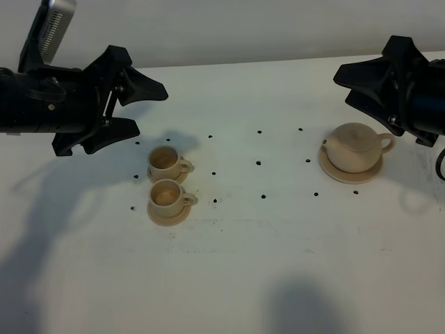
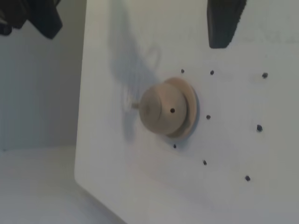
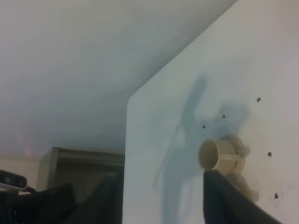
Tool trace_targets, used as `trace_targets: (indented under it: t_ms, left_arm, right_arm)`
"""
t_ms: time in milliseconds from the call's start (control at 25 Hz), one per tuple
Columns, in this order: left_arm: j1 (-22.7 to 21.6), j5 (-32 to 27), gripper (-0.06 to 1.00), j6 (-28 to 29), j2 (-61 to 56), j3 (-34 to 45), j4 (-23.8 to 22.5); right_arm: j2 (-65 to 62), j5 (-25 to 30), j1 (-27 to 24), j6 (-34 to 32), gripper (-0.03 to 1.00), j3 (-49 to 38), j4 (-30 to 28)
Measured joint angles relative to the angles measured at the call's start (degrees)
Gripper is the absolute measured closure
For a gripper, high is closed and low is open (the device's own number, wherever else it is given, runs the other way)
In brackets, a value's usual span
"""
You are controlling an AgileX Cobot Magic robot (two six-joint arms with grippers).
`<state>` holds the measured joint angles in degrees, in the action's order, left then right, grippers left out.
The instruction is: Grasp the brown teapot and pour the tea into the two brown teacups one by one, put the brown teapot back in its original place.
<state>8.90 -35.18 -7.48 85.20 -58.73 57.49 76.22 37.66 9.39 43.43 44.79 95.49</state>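
The brown teapot (image 1: 354, 146) stands on its wide round disc (image 1: 351, 174) at the right, spout to the left and handle to the right. The two brown teacups (image 1: 165, 161) (image 1: 167, 195) sit on small saucers at the left, one behind the other. My left gripper (image 1: 149, 108) hovers open and empty behind and left of the cups. My right gripper (image 1: 342, 87) hovers open and empty behind the teapot. The left wrist view shows the teapot (image 2: 163, 111) far off. The right wrist view shows one cup (image 3: 217, 155) far off, the other partly hidden by a finger (image 3: 229, 200).
The white table (image 1: 264, 264) bears several small black dots (image 1: 258, 163) between the cups and the teapot. Its far edge meets a pale wall. Shadows of the arms fall across the table's left and front.
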Motion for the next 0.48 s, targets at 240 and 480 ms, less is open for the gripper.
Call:
trace_targets:
  t_ms: [240, 480]
  left_arm:
    - [0.0, -2.87, 0.3, -4.07, 0.0, 0.0, 0.0]
    - [0.0, -7.78, 0.3, -9.26, 0.0, 0.0, -0.06]
  right_arm:
    - [0.0, 0.57, 0.0, 1.71, 0.54, 0.0, -4.14]
    - [0.0, 1.21, 0.0, 2.63, 0.54, 0.0, -10.63]
